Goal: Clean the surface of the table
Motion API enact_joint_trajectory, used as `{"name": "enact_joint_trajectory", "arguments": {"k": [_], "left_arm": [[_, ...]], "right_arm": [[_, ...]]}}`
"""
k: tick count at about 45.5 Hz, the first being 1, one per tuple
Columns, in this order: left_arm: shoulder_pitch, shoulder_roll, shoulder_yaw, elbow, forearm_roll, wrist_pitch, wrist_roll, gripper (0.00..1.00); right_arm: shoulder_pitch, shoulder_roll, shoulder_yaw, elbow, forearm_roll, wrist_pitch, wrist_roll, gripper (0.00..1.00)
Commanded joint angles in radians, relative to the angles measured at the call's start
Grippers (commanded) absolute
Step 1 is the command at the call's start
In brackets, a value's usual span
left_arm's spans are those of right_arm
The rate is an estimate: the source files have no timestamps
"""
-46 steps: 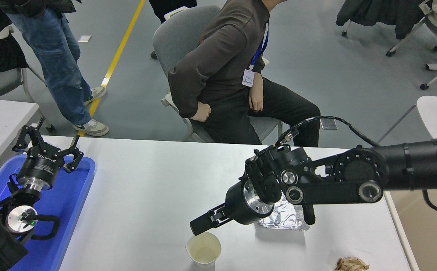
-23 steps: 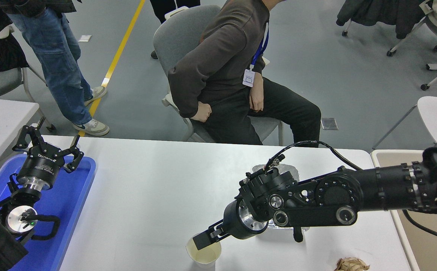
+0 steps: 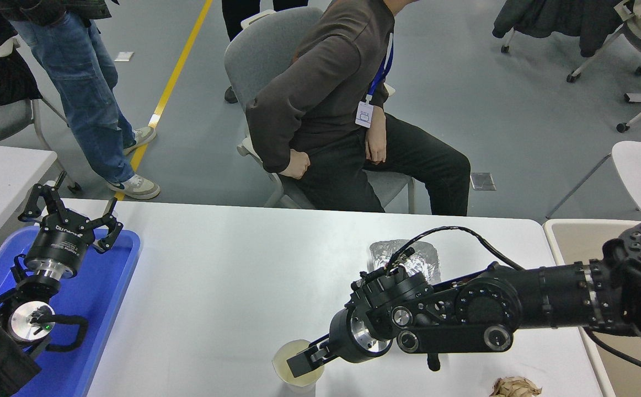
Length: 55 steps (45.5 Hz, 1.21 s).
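Head view: one paper cup (image 3: 297,368), right gripper (image 3: 302,361) open at its rim; left gripper (image 3: 72,214) spread apart.

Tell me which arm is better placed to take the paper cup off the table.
Right. Its hand is already at the paper cup's rim, one finger dipping inside. The left hand sits open over the blue tray, far across the table surface.

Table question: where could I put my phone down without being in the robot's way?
The widest bare patch of the table surface lies between the blue tray and the paper cup. It is crowded near the right gripper at the cup, the foil and the crumpled paper.
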<state>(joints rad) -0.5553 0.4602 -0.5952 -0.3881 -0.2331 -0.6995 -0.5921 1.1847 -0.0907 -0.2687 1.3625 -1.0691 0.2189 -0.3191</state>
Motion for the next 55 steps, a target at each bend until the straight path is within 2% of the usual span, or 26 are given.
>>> {"name": "enact_joint_trajectory", "arguments": {"k": [1,3,6,9,13,32,40,55], "left_arm": [[0.000,0.000,0.000,0.000,0.000,0.000,0.000,1.00],[0.000,0.000,0.000,0.000,0.000,0.000,0.000,1.00],[0.000,0.000,0.000,0.000,0.000,0.000,0.000,1.00],[0.000,0.000,0.000,0.000,0.000,0.000,0.000,1.00],[0.000,0.000,0.000,0.000,0.000,0.000,0.000,1.00],[0.000,0.000,0.000,0.000,0.000,0.000,0.000,1.00],[0.000,0.000,0.000,0.000,0.000,0.000,0.000,1.00],[0.000,0.000,0.000,0.000,0.000,0.000,0.000,1.00]], "right_arm": [[-0.014,0.006,-0.020,-0.006,-0.080,-0.021,0.003,0.75],[-0.014,0.006,-0.020,-0.008,-0.080,-0.020,0.003,0.68],[-0.014,0.011,-0.026,-0.008,-0.078,-0.018,0.005,0.40],[-0.013,0.014,-0.027,-0.008,-0.080,-0.018,0.014,0.18],[-0.010,0.014,-0.027,-0.008,-0.080,-0.018,0.021,0.01],[0.032,0.005,-0.017,-0.003,-0.065,-0.018,0.057,0.00],[0.065,-0.021,0.003,0.015,-0.006,-0.015,0.057,0.00],[0.246,-0.193,0.066,0.167,0.115,-0.004,0.063,0.00]]}}
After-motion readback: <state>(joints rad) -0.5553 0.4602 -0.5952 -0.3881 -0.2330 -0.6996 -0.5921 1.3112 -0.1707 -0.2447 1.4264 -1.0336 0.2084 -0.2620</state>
